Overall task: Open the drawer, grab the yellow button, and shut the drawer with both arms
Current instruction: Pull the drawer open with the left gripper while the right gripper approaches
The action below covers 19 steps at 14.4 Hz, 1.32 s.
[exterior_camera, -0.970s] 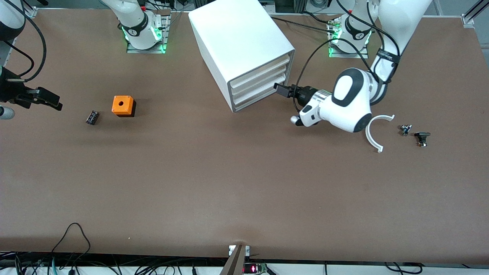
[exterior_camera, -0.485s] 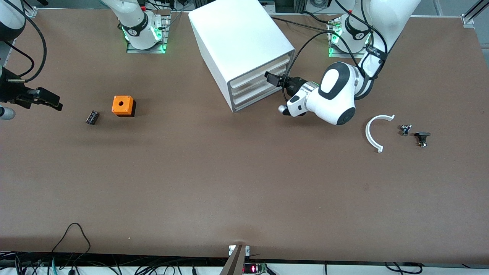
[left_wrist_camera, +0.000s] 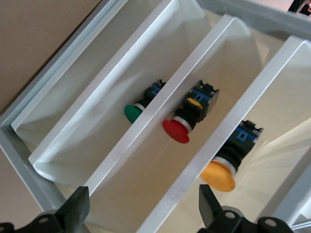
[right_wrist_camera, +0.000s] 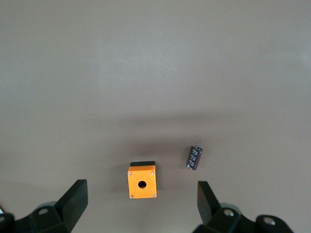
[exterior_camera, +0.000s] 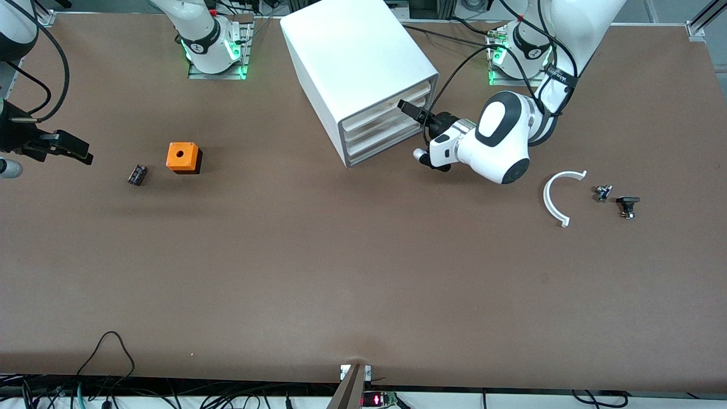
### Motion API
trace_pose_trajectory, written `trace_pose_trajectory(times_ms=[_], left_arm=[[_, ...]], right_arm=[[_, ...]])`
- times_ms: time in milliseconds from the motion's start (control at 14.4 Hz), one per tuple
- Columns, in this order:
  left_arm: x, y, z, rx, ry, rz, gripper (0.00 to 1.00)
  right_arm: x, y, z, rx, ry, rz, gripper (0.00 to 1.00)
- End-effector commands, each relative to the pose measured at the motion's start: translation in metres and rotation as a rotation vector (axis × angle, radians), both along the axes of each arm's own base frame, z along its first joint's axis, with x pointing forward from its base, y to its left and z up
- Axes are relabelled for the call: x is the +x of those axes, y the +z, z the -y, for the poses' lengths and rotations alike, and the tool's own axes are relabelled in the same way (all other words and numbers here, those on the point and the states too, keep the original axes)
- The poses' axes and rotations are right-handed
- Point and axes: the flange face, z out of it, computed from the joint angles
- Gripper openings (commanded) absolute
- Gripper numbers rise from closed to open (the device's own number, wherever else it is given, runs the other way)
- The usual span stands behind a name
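Note:
The white cabinet stands near the arms' bases with its tray drawers pushed in. The uppermost drawer shows in the left wrist view by its white front rim. In it lies the button, orange cap on a dark body. My left gripper hangs just in front of the drawer fronts, open, touching nothing. My right gripper waits open over the table at the right arm's end.
A green button and a red button lie in two lower drawers. An orange cube with a hole and a black part sit near the right gripper. A white curved piece and small parts lie toward the left arm's end.
The left gripper has shifted a little and turned at the cabinet's front, staying at the same height. The right arm has not moved.

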Motion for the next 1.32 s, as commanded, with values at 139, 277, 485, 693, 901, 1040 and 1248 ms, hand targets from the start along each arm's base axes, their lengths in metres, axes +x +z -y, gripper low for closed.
trace_pose_trajectory(times_ms=[139, 277, 485, 693, 901, 1040, 1248], left_arm=[[-0.017, 0.007, 0.005, -0.043, -0.017, 0.017, 0.93], [-0.017, 0.007, 0.007, -0.059, -0.027, 0.032, 0.78], [-0.011, 0.003, 0.003, -0.083, -0.043, 0.108, 0.0], [0.001, 0.006, -0.006, -0.086, -0.021, 0.131, 0.0], [0.038, 0.024, -0.04, -0.051, 0.014, 0.215, 0.0], [0.066, 0.038, -0.07, -0.032, 0.074, 0.262, 0.0], [0.092, 0.052, -0.095, -0.026, 0.129, 0.31, 0.25]], right_arm=[[0.003, 0.004, 0.003, 0.005, 0.008, 0.007, 1.0], [0.003, 0.004, 0.003, 0.003, 0.008, 0.007, 1.0], [0.003, 0.004, 0.004, 0.005, 0.008, 0.007, 1.0], [0.004, 0.004, -0.006, 0.014, 0.005, 0.009, 1.0], [0.012, -0.013, -0.022, 0.019, 0.03, -0.012, 1.0], [0.018, -0.021, -0.062, 0.031, 0.09, -0.008, 1.0], [0.025, -0.031, -0.13, 0.033, 0.203, 0.029, 1.0]])
